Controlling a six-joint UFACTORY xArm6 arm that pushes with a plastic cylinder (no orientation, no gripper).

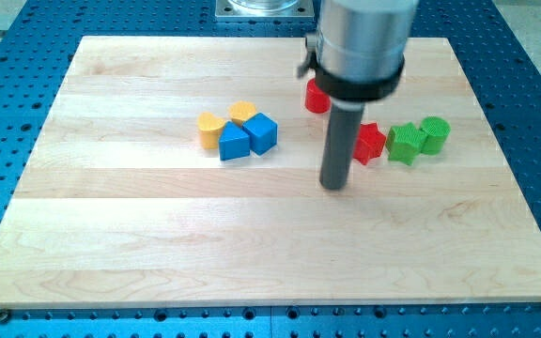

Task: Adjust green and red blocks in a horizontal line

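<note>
My tip (334, 185) rests on the board just left of and slightly below a red star block (371, 142). Right of that star sit a green star block (404, 143) and a green round block (435, 133), touching each other in a rough row. A second red block (316, 97), shape unclear, lies further up, partly hidden behind the arm's grey body (360, 47). The tip touches none of them that I can tell.
Two yellow blocks (210, 129) (243, 113) and two blue blocks (234, 143) (262, 132) cluster left of centre. The wooden board (158, 244) lies on a blue perforated table (7, 141). A metal mount (263, 8) is at the view's top.
</note>
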